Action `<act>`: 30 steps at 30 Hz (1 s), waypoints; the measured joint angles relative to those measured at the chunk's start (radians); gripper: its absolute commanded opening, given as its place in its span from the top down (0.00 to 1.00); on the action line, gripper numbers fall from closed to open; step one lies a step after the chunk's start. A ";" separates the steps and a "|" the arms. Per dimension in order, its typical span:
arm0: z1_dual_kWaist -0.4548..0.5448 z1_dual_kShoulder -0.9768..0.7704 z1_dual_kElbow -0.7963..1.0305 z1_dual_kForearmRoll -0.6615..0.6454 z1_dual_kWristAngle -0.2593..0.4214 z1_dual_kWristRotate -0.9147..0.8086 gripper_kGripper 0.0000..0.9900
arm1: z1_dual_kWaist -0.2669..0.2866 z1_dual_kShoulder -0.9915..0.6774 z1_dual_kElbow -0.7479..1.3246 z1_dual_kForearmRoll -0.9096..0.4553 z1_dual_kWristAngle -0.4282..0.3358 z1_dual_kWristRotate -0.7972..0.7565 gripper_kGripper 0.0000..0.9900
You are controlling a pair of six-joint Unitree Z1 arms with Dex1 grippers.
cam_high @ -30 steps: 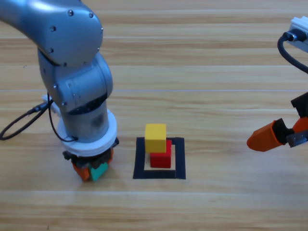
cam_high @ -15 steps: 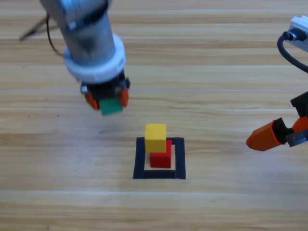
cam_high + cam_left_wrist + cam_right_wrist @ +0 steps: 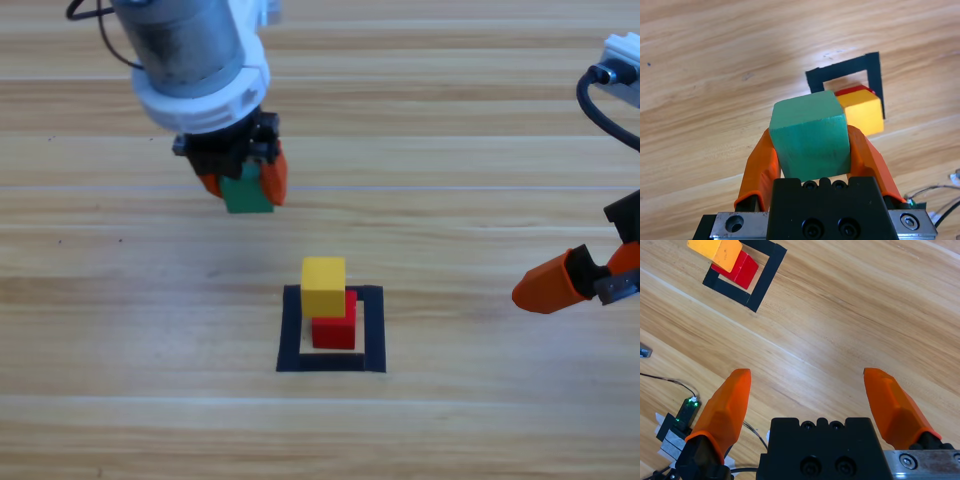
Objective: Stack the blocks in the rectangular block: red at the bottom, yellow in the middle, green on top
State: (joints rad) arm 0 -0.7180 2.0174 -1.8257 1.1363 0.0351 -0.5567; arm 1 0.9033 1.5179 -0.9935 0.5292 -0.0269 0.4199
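Nearest to the left wrist camera, the left gripper (image 3: 812,150) has its two orange jaws clamped on either side of a small matte teal-green cube (image 3: 810,134), which is held clear of the wooden table (image 3: 715,75). Seen from above, this left gripper (image 3: 243,180) carries the teal-green cube (image 3: 247,195) in the air, up and to the left of the target and well apart from it.

Farther along the table lies the flat square outline of black tape (image 3: 373,330). Inside it sits a small plain red cube (image 3: 335,328) with a small plain yellow cube (image 3: 324,286) resting on top of it. The yellow cube looks set slightly off-centre on the red one, though the camera angle makes this hard to judge.

At the far right edge, the right gripper (image 3: 590,282) waits with its jaws spread wide and empty; its own camera shows the same wide gap between the orange jaws of the right gripper (image 3: 810,405).

The step in hand appears to be the last one: bringing the green cube to the stack. The next move calls for carrying it over the yellow cube, lining up its faces squarely, lowering until it touches, then releasing gently so the two-cube tower is not nudged.
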 measured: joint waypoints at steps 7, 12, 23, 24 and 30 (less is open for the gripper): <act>-0.069 0.046 -0.113 0.056 0.000 0.024 0.94 | 0.000 0.000 0.000 0.000 0.000 0.000 0.00; -0.111 0.080 -0.130 0.076 -0.001 -0.010 0.93 | 0.000 0.002 0.000 0.000 0.000 0.000 0.00; -0.122 0.085 -0.133 0.090 -0.003 -0.173 0.93 | 0.000 0.002 0.000 -0.002 0.000 0.000 0.00; -0.124 0.090 -0.136 0.090 -0.003 -0.177 0.93 | 0.000 0.002 0.000 -0.002 0.000 0.000 0.00; -0.156 0.133 -0.168 0.090 -0.003 -0.198 0.93 | 0.000 0.003 0.000 -0.002 0.000 0.000 0.00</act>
State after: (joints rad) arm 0 -0.8744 2.1501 -1.9938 1.2259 0.0317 -0.7548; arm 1 0.9033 1.5210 -0.9935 0.5268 -0.0269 0.4199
